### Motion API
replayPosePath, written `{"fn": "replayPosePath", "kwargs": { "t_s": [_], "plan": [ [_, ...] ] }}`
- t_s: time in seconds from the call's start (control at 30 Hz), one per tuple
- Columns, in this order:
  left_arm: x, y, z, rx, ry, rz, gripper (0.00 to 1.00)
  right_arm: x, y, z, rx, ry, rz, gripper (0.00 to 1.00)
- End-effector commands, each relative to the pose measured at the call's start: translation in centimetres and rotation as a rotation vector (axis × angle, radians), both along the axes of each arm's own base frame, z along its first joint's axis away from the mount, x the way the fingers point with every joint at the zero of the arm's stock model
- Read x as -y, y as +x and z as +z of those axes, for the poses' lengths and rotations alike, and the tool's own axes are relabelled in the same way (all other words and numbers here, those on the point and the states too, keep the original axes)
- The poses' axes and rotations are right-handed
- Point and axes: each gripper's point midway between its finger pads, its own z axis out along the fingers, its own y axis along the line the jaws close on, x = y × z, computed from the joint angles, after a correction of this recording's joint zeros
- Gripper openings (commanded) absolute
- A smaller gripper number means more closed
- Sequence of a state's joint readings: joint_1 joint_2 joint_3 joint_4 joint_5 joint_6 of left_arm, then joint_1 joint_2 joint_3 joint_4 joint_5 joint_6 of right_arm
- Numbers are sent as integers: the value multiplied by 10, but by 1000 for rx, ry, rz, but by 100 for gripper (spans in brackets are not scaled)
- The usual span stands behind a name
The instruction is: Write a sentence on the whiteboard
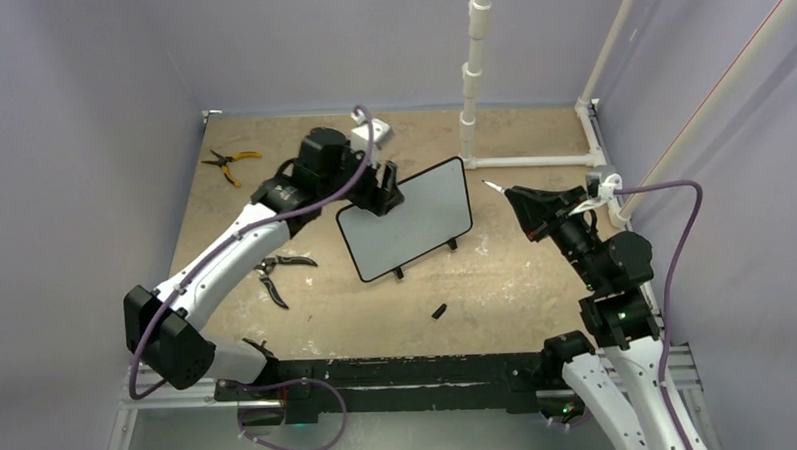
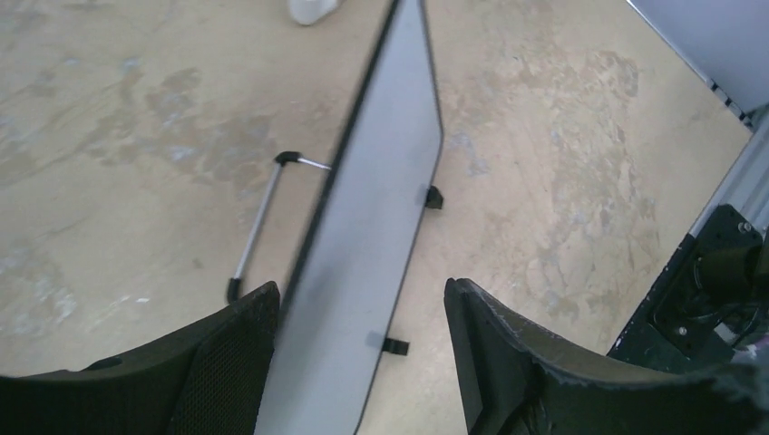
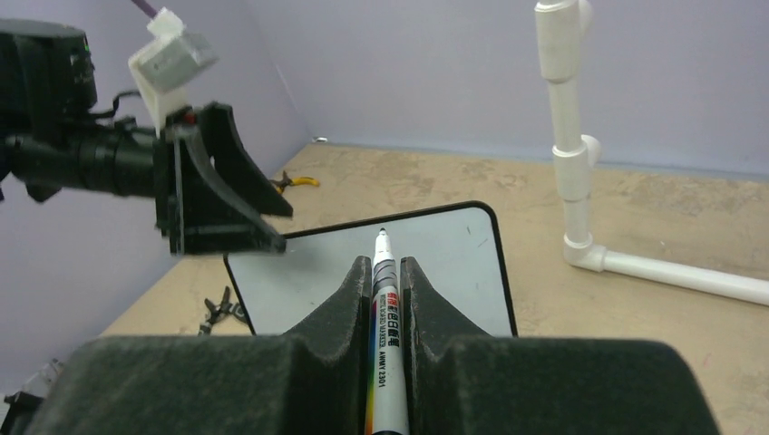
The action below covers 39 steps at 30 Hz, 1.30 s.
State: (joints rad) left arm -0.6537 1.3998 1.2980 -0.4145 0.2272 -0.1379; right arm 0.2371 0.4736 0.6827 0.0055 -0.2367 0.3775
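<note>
Top external view: whiteboard (image 1: 414, 222) stands mid-worktop.
Left gripper (image 1: 384, 191) straddles its upper corner, jaws wide; right gripper (image 3: 385, 265) pinches a marker (image 3: 385, 344) tight, tip near its other upper corner.

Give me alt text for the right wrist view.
The right gripper clamps a marker, tip aimed at the whiteboard, which looks blank. The left gripper sits at the board's upper-left corner; a white pipe stands to the right.
</note>
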Motion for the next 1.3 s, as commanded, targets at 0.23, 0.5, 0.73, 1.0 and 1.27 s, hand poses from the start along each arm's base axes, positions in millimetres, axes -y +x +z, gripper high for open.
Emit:
{"fn": "replayPosePath", "kwargs": {
  "t_s": [0.23,0.5,0.73,1.0,1.27],
  "plan": [
    [-91,22,55,55,-204,123,67,-52,18,-6,1,-55,288,0],
    [-114,12,8,17,-197,153,65,-100,26,-18,-39,-12,390,0],
    [-110,3,-10,14,-206,92,52,-158,33,-32,-66,26,485,0],
    [-113,1,-18,12,-187,94,34,-209,37,-40,-69,28,553,0],
    [-111,-5,-20,12,-192,68,31,-232,45,-51,-88,9,556,0]
  ]
}}
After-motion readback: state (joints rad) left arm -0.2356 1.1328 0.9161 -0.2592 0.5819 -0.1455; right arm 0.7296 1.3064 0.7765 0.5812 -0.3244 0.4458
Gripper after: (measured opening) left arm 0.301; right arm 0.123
